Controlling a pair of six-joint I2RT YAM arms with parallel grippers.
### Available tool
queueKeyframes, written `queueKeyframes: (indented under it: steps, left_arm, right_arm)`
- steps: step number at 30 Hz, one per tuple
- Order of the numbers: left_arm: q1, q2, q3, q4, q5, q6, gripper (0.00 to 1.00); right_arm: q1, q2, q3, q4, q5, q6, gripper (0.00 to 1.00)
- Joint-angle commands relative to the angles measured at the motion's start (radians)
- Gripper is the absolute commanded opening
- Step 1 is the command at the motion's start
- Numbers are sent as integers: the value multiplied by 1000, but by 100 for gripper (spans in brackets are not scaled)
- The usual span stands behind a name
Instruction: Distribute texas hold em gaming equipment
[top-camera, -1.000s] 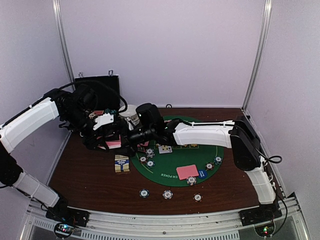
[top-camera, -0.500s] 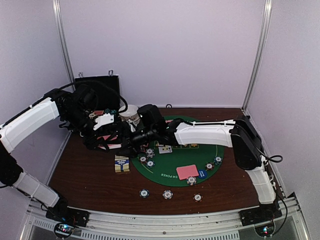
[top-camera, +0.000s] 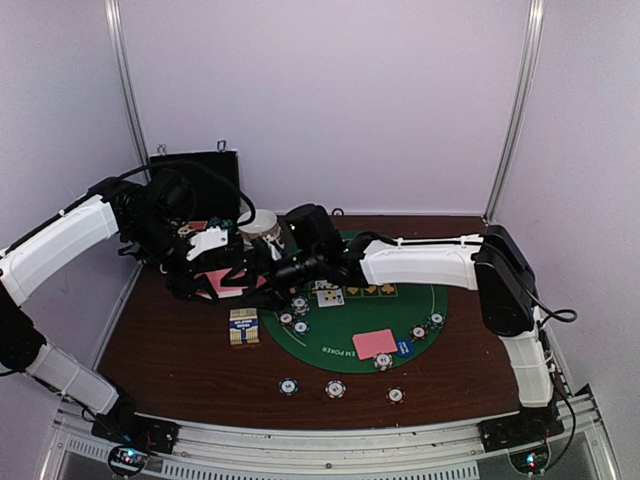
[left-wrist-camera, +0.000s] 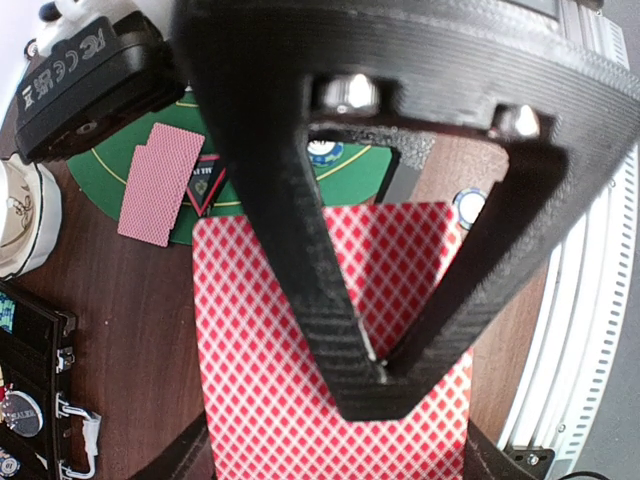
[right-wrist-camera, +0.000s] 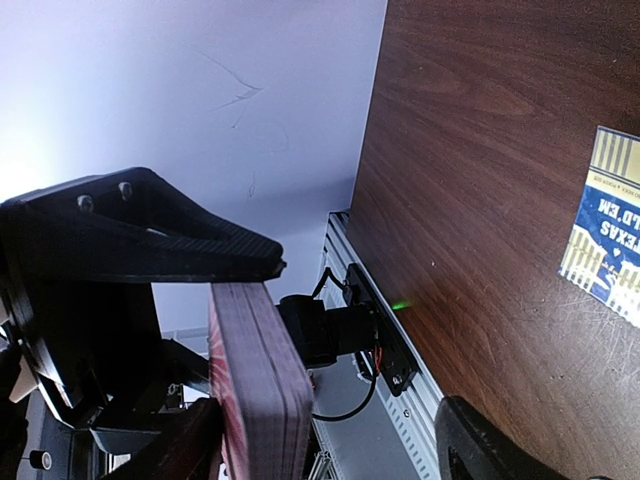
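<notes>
My left gripper (left-wrist-camera: 382, 392) is shut on a thick deck of pink-backed playing cards (left-wrist-camera: 262, 385), held above the brown table left of the mat; its top finger (right-wrist-camera: 140, 232) presses on the deck. My right gripper (right-wrist-camera: 330, 455) is open, and the deck's edge (right-wrist-camera: 262, 400) stands between its fingers, close to the left fingertip (right-wrist-camera: 175, 448). From above, both grippers meet at the deck (top-camera: 226, 281). A pink card (top-camera: 374, 343), face-up cards (top-camera: 330, 297), several striped chips (top-camera: 300, 305) and a blue button (top-camera: 404, 348) lie on the mat. A red-triangle marker (left-wrist-camera: 206, 186) sits beside two pink cards (left-wrist-camera: 160, 185).
The round green mat (top-camera: 345, 330) covers the table's middle. A card box (top-camera: 243, 327) lies at its left edge. Three chips (top-camera: 335, 388) sit near the front edge. A white bowl (top-camera: 258, 228) and a black case (top-camera: 195, 170) stand at the back left.
My right gripper has moved slightly to the right and its jaws have narrowed somewhat. The left gripper has kept its hold on the deck in place.
</notes>
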Motion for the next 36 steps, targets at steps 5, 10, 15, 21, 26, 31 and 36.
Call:
queueKeyframes:
  steps: [5, 10, 15, 21, 26, 31, 36]
  left_arm:
    - [4, -31, 10, 30, 21, 0, 0]
    - [4, -29, 5, 30, 23, 2, 0]
    - [4, -23, 9, 30, 27, 1, 0]
    - [4, -19, 12, 30, 30, 2, 0]
    - [4, -20, 16, 29, 33, 0, 0]
    - [4, -24, 17, 26, 41, 2, 0]
    - [4, -24, 32, -6, 77, 14, 0]
  right_arm:
    - [-37, -65, -17, -127, 6, -62, 71]
    - [-48, -82, -23, -134, 1, -71, 71]
    - [-31, -72, 25, -103, -7, -56, 80]
    - [-7, -17, 70, -23, -27, -1, 81]
    - [10, 37, 126, -20, -44, 13, 81]
    - [10, 69, 151, -20, -48, 21, 81]
    - [8, 89, 160, -20, -55, 34, 78]
